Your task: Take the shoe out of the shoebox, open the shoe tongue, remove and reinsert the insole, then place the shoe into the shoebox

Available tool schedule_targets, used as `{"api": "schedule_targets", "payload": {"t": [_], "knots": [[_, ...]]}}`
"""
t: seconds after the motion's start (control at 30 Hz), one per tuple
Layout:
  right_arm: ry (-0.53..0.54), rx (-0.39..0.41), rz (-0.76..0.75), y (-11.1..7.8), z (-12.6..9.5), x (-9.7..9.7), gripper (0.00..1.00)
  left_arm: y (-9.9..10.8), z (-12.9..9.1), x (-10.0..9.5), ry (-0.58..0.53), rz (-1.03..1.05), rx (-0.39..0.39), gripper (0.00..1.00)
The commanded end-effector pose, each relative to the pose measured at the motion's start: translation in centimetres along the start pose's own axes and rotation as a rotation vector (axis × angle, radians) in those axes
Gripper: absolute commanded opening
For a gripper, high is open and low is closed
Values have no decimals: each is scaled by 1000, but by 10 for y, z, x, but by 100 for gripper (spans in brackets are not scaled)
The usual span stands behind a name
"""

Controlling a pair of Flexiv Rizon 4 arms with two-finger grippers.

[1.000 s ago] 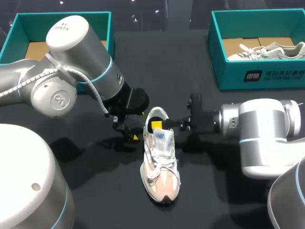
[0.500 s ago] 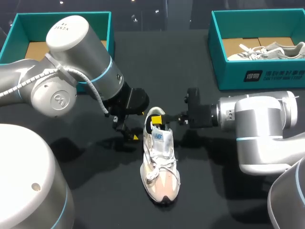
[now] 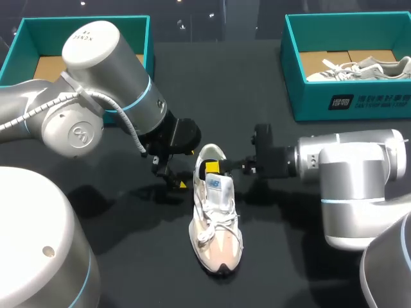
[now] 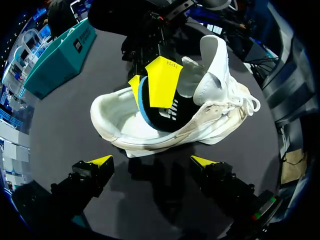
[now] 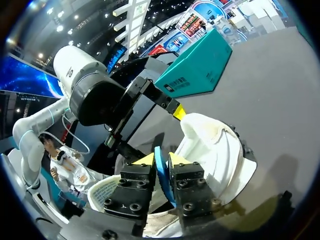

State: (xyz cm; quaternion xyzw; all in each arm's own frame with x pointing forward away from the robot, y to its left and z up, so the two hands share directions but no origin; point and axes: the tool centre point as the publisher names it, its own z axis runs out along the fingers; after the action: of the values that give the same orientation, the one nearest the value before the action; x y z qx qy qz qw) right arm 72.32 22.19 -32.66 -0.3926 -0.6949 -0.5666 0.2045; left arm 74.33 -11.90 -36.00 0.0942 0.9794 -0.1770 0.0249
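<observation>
Insole (image 4: 166, 118) gripped by right end effector (image 5: 161, 161), left one (image 4: 152, 160) agape; shoebox (image 3: 359, 102) holds sneaker (image 3: 359, 68).

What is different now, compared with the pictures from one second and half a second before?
The right hand, part open at the insole inside the shoe, shifted a little toward the heel end half a second ago. It then came back to nearly where it began. It has now closed on the insole. The left hand stayed open beside the shoe, and the shoe kept its place.

Two shoes (image 3: 217, 215) (image 3: 359, 68) (one boxed) — two shoeboxes (image 3: 13, 48) (image 3: 308, 102)
</observation>
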Motion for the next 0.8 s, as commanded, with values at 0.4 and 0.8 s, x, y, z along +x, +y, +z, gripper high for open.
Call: {"api": "schedule_targets", "payload": {"t": [0.4, 0.8], "knots": [[-48, 1, 12, 10, -22, -7, 57, 15, -8, -3, 8, 26, -2, 100], [-134, -5, 50, 12, -60, -8, 52, 30, -29, -11, 7, 87, -27, 100]]}}
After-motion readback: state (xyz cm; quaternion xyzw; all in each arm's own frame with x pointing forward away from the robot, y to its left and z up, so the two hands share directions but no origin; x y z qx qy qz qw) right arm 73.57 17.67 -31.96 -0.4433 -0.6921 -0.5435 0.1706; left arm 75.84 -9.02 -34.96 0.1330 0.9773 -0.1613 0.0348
